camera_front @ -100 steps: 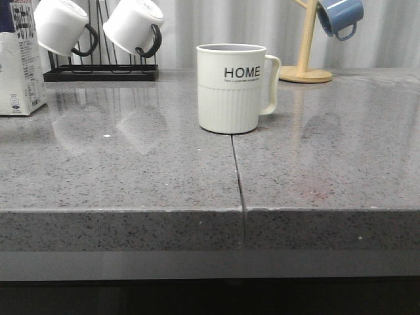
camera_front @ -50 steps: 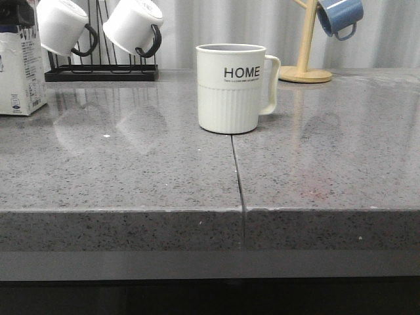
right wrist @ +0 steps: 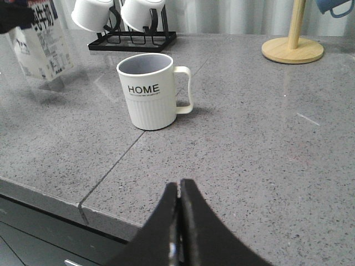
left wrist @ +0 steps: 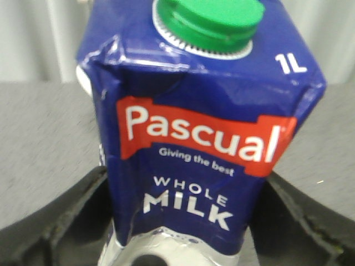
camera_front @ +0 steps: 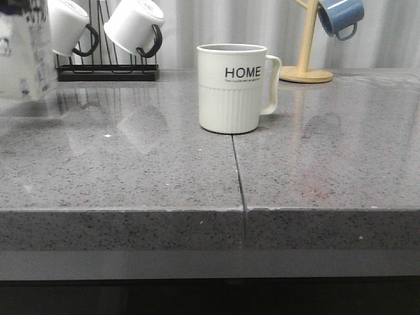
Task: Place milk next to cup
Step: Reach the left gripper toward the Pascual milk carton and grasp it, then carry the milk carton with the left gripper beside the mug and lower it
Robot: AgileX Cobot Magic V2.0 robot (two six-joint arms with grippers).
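The milk (camera_front: 25,56) is a white carton with a dark blue top, at the far left of the front view, blurred and raised a little off the grey counter (camera_front: 131,170). My left gripper (left wrist: 183,221) is shut on the milk (left wrist: 205,138), its dark fingers (left wrist: 61,221) on both sides of the carton. The cup (camera_front: 231,88) is a cream ribbed mug lettered "HOME", upright at the counter's middle, well right of the milk. My right gripper (right wrist: 179,185) is shut and empty, over the counter's front edge, short of the cup (right wrist: 148,91). The milk also shows in the right wrist view (right wrist: 41,47).
A black rack (camera_front: 108,72) holding smooth white mugs (camera_front: 134,26) stands at the back left. A wooden mug tree (camera_front: 305,69) with a blue mug (camera_front: 340,16) stands at the back right. A seam (camera_front: 237,177) runs through the counter below the cup.
The milk has risen off the counter and shifted slightly right in my left gripper. The cup and the right gripper have not moved.
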